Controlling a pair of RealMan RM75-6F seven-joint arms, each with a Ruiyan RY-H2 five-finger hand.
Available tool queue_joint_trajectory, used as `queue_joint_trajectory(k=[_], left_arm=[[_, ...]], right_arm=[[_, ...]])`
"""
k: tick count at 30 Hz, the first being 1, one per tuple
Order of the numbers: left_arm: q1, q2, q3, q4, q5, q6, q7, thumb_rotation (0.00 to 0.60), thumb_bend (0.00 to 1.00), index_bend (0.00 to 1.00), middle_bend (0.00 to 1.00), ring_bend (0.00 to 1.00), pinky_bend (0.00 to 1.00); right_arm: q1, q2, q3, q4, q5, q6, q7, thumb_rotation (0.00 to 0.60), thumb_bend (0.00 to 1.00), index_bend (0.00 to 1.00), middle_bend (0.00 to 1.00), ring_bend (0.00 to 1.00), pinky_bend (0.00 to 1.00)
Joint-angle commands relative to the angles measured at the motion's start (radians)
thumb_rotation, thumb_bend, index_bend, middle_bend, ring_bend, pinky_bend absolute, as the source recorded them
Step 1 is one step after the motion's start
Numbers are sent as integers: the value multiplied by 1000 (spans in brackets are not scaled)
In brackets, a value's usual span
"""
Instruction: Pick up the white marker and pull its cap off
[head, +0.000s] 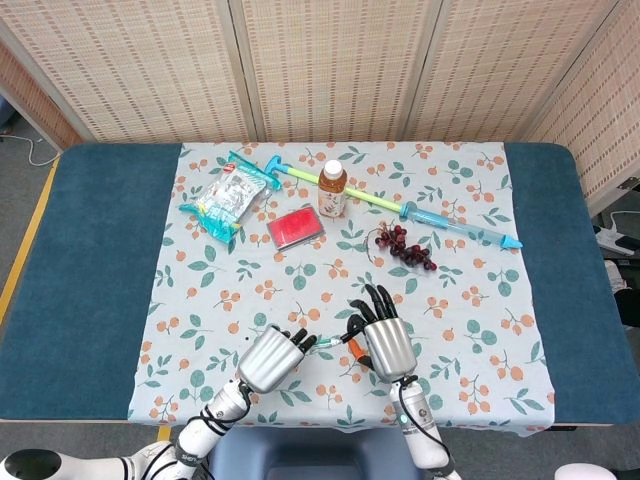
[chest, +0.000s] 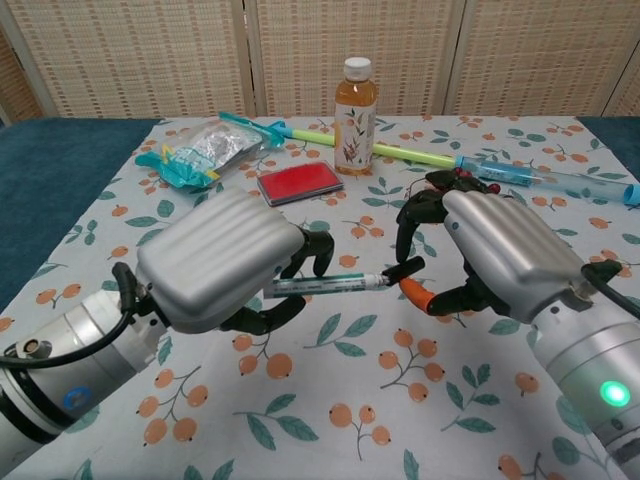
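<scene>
My left hand (chest: 215, 265) (head: 270, 358) grips the white marker (chest: 325, 286) (head: 326, 343) by its barrel above the cloth, with the barrel pointing right. The black cap (chest: 405, 268) sits at the barrel's right end and is tilted upward. My right hand (chest: 500, 255) (head: 388, 345) pinches the cap between a fingertip and its orange-tipped thumb (chest: 415, 293). A pale bit of barrel shows just left of the cap. Whether the cap is fully free of the tip, I cannot tell.
A tea bottle (chest: 356, 115) stands at the back centre, with a red case (chest: 300, 183) in front of it. A foil snack packet (chest: 200, 150) lies back left. A long blue-green toy syringe (chest: 500, 172) lies back right. Dark grapes (head: 405, 246) lie just beyond my right hand.
</scene>
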Motion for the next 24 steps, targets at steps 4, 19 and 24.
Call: queue_joint_trajectory(k=[4,19,24], left_arm=[[8,37,-12,37,-21,3,-33,600,675,872,1000,890,1000],[13,24,-3,209,-67,-24,-239,600,511,641,722,874,1000],[12,40,4,207,-77,-41,-284,600,488,477,534,844,1000]], right_arm=[[-9,56,15,-26,13,9,-11,600,631,974,266,37,54],[-5,-6,-15,74,87,-74,-17,600,566,489,244,27,54],[-2,-30,-14,93,117,-96,-44,600,553,181,163,0,15]])
